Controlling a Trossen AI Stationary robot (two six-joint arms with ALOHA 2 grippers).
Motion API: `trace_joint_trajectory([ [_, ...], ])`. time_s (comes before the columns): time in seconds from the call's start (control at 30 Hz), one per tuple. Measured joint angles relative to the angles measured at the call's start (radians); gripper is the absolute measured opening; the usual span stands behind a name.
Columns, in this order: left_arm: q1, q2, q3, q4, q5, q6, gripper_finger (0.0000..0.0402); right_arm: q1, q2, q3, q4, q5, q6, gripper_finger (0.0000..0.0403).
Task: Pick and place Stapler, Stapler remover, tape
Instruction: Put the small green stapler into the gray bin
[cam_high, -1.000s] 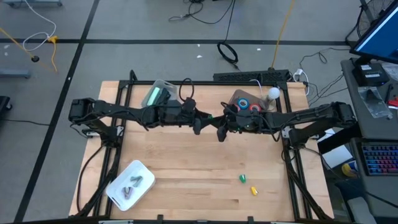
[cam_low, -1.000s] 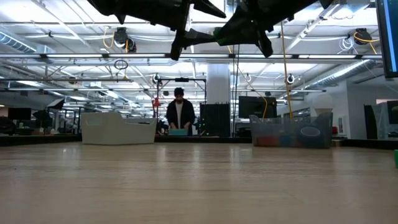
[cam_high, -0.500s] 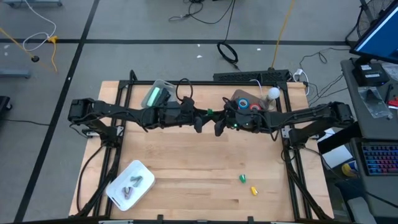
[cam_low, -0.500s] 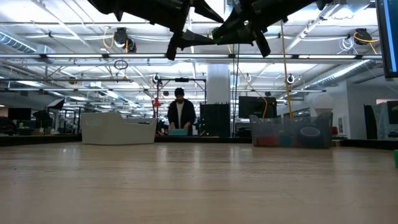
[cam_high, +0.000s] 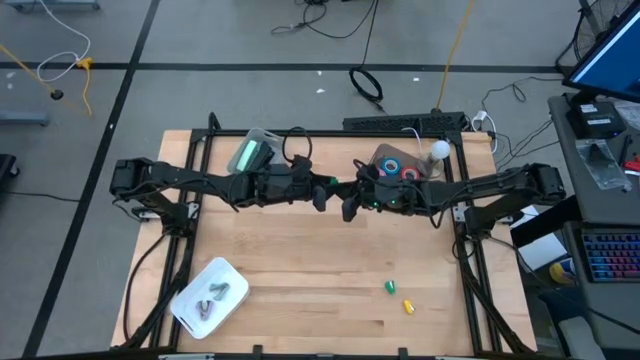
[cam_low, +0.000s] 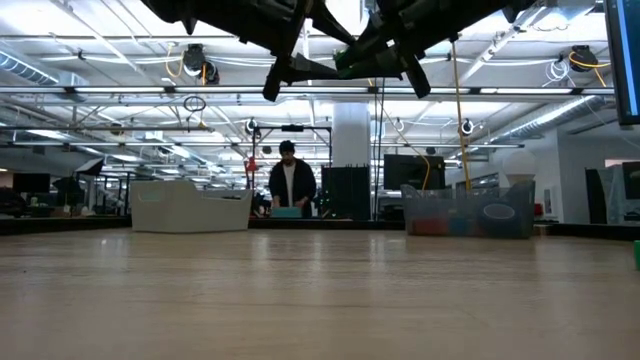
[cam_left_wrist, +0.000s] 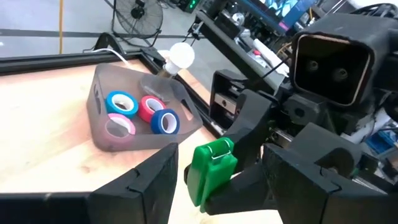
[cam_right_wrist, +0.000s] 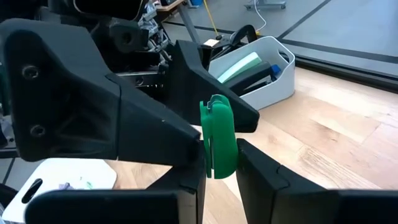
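Midair, my right gripper (cam_right_wrist: 214, 186) pinches a green stapler remover (cam_right_wrist: 217, 144) narrowly; my left gripper (cam_left_wrist: 214, 186) stands wide around it.

Both arms stretch level toward mid-table, left gripper (cam_high: 322, 193) and right gripper (cam_high: 349, 203) meeting nose to nose, raised off the wood.

You have a pale, matt wooden table top (cam_high: 320, 260) with visible grain under everything. The small green stapler remover (cam_right_wrist: 218, 144) looks like smooth, slightly glossy plastic with a thin metal clip. Both grippers' fingers (cam_right_wrist: 149, 134) are matt black plastic. At the far right, the translucent grey plastic bin (cam_left_wrist: 102, 121) holds glossy red and blue tape rolls (cam_left_wrist: 165, 121); the white bin (cam_right_wrist: 273, 78) looks smooth plastic.
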Motion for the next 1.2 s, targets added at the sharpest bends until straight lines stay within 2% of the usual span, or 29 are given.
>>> trace_joint_trajectory([
  [0.27,0.0,0.0,0.0,0.003,-0.003,-0.036,0.0222,-0.004,0.0,0.0,0.005,0.003,0.004,0.0059],
  [0.37,0.001,0.0,0.0,0.003,-0.003,-0.055,0.0191,-0.004,0.0,0.0,0.005,0.003,0.01,0.0059],
  [0.63,0.002,0.0,0.0,-0.004,-0.014,-0.048,0.008,-0.004,-0.001,0.0,0.006,0.001,0.016,0.0062],
  [0.97,0.0,0.0,0.0,0.009,0.008,-0.065,0.008,-0.004,-0.001,0.0,0.018,-0.071,0.012,0.0128],
  [1.2,0.001,0.001,0.0,0.005,0.001,-0.061,0.0079,-0.003,-0.001,0.0,-0.019,-0.102,0.011,0.0156],
])
